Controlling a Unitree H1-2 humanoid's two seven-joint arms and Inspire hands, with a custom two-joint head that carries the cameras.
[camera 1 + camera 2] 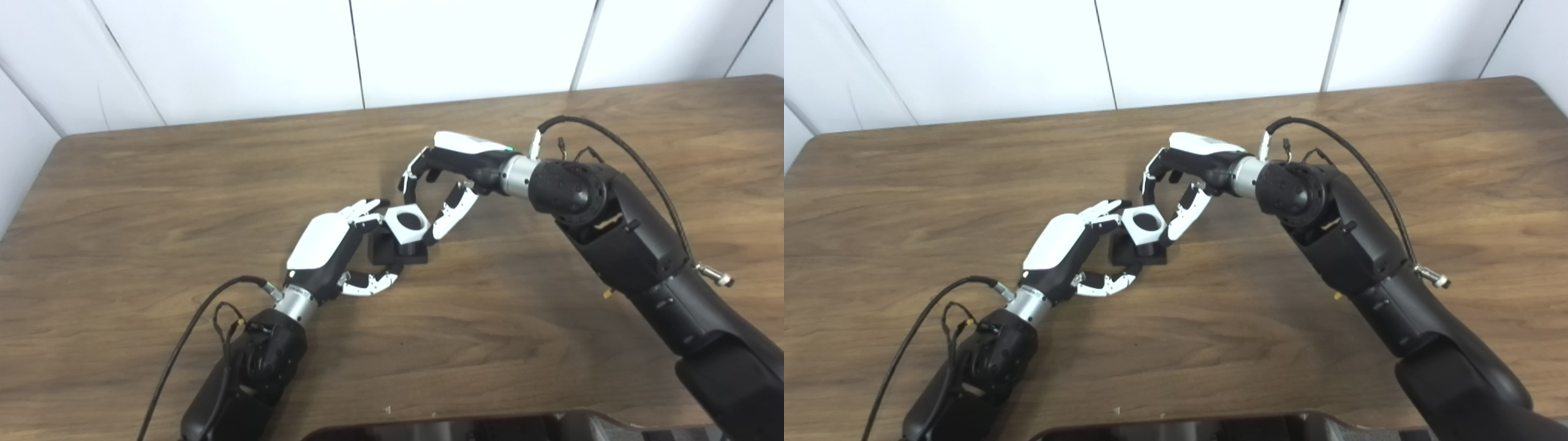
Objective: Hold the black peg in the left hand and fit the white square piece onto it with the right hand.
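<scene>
White wall panels back a brown wooden worktop [184,184]. At mid-frame the left robot hand [334,251] curls its fingers and thumb around the black peg [392,250], whose base rests on the worktop. The white square piece [407,223] is tilted over the top of the peg. The right robot hand [438,184] grips the piece between its curled fingers and thumb.

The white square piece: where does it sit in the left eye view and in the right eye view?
Left eye view: white square piece just right of centre, over the black peg, between the left hand and right hand.
Right eye view: same piece, slightly left of centre.
Shared landmark: the vertical wall seam behind the table.
</scene>
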